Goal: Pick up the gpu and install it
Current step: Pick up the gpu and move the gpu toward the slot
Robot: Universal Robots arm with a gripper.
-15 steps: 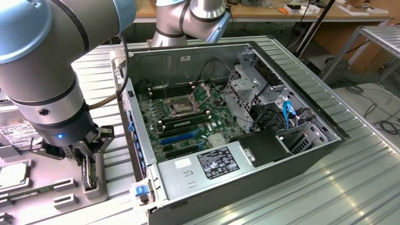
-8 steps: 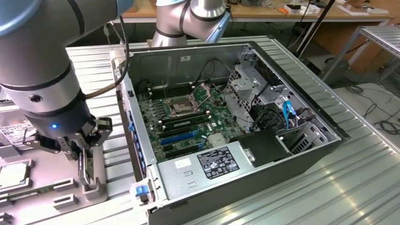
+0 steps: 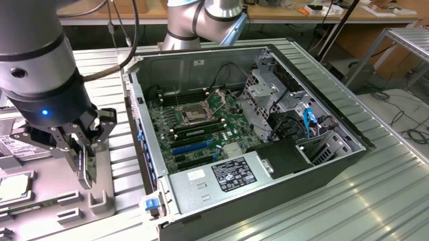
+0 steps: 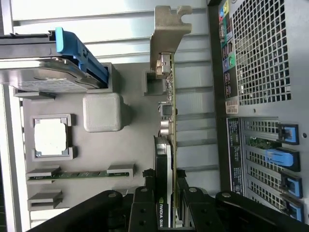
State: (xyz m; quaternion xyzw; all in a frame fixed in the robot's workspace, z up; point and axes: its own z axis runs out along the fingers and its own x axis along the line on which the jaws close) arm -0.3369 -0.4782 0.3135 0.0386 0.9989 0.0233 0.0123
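Observation:
The gpu [image 4: 170,121] is a thin dark card seen edge-on, with its pale metal end bracket [image 4: 166,34] pointing away from my wrist. My gripper [image 4: 164,191] is shut on the card, one black finger pressed on each side. In the exterior view the gripper [image 3: 80,150] hangs at the left, over the grey parts tray [image 3: 60,221], and the gpu [image 3: 85,168] stands vertically beneath it. I cannot tell whether the card rests in its tray holder [image 4: 153,84]. The open computer case [image 3: 322,100] lies to the right, with blue expansion slots [image 3: 191,146] on its motherboard.
On the tray [image 4: 125,145] lie a silver hard drive [image 4: 43,77] with a blue clip, a processor chip [image 4: 50,137] and a green memory stick [image 4: 79,174]. The case's rear panel [image 4: 260,96] with blue slot latches stands close beside the card. The arm's base [image 3: 201,20] stands behind the case.

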